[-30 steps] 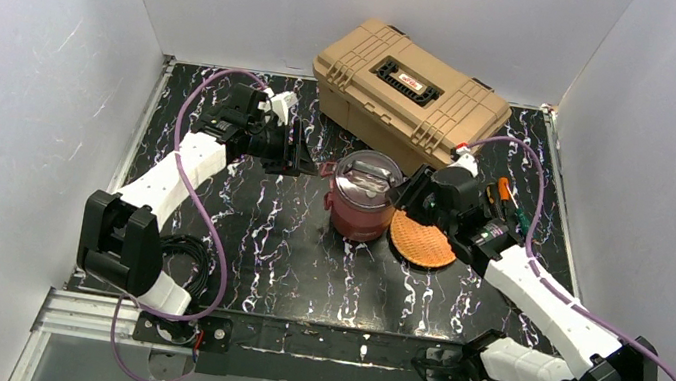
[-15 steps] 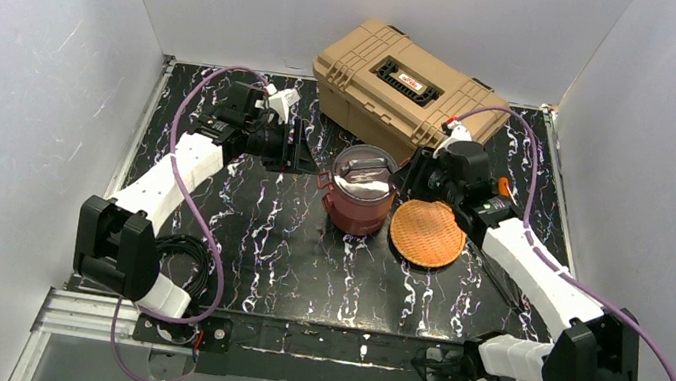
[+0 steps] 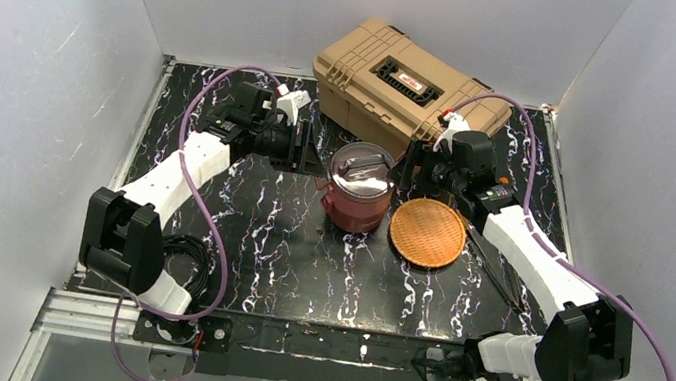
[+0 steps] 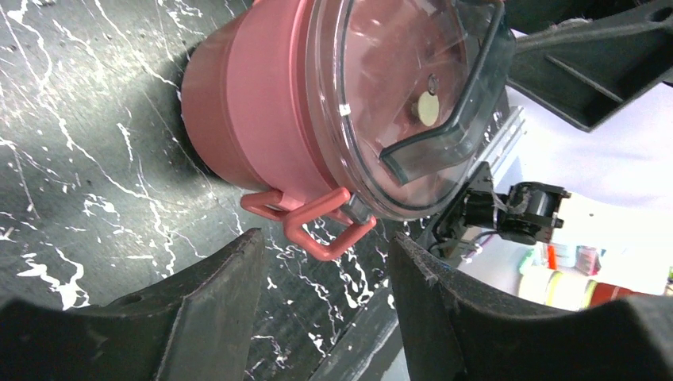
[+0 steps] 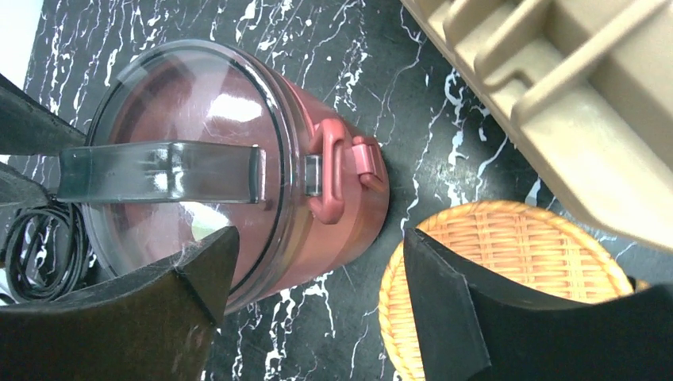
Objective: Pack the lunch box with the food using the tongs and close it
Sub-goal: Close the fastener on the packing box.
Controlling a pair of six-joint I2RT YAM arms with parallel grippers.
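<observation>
The lunch box (image 3: 356, 196) stands mid-table, a maroon round tin under a clear lid with a dark handle bar. My left gripper (image 3: 307, 154) hangs open at its left side. In the left wrist view the red clasp loop (image 4: 319, 227) lies just ahead of that gripper (image 4: 325, 248), touching neither finger. My right gripper (image 3: 411, 174) is open at the box's right side. The right wrist view puts the right clasp (image 5: 333, 179) above the gap of that gripper (image 5: 317, 242). A thin dark bar beside my right forearm looks like the tongs (image 3: 500, 281). No food shows.
A tan toolbox (image 3: 410, 88) sits close behind the lunch box. An orange woven plate (image 3: 427, 232) lies flat to its right, under my right gripper's outer finger (image 5: 444, 309). A coil of black cable (image 3: 188, 254) rests by the left arm's base. White walls enclose the table.
My right arm has swung back off the woven plate to the lunch box's right side, and its jaws have opened wider. The left gripper shifted only slightly.
</observation>
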